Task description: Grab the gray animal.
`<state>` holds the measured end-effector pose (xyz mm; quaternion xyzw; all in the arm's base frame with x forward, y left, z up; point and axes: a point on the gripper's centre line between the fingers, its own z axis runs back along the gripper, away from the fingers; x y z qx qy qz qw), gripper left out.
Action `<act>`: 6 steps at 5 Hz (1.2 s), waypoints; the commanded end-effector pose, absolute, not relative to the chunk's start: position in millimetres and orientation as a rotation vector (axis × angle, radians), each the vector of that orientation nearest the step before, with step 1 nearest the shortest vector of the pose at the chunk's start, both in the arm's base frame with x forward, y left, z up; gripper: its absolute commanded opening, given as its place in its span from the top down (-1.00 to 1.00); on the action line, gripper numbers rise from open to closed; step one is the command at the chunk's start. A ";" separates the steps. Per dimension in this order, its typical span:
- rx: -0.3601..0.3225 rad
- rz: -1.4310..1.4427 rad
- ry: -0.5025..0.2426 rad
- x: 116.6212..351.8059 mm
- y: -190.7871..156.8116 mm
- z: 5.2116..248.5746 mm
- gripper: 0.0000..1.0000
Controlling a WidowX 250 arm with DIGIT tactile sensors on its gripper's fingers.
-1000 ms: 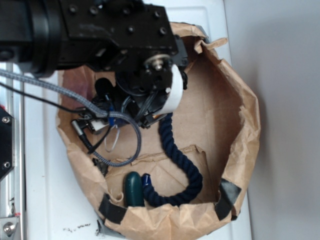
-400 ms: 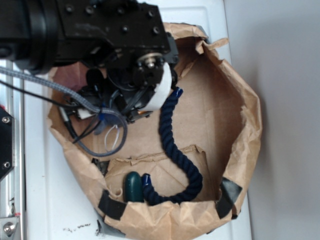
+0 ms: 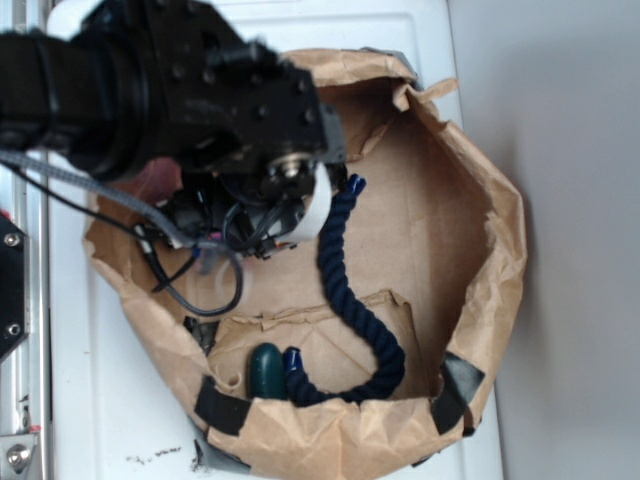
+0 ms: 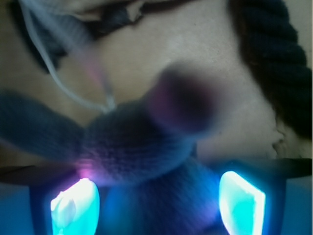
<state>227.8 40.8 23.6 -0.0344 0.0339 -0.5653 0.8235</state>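
Note:
The gray animal, a soft knitted plush with a pinkish spot and a thin white string loop, fills the wrist view close to the lens. It sits between the two glowing pads of my gripper, which is shut on it above the brown paper floor. In the exterior view the black arm covers the gripper. Only a blurred gray-blue bit of the animal shows under it, at the left inside the paper bag.
The brown paper bag has crumpled raised walls all round. A long navy rope curls through its middle, and it also shows in the wrist view as the rope at upper right. A dark green rounded object lies by the front wall. Cables hang off the arm.
The arm has moved down and left in the exterior view, and the toy's string loop has gone with it. The rope's upper end, once hidden, is uncovered.

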 end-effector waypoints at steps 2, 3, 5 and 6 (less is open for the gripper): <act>-0.019 -1.185 -0.014 229.0 39.0 4.5 1.00; -0.040 -1.155 -0.047 234.9 36.2 22.3 1.00; -0.171 -1.122 -0.141 236.4 21.9 96.0 1.00; -0.237 -1.119 -0.218 233.9 16.8 129.2 1.00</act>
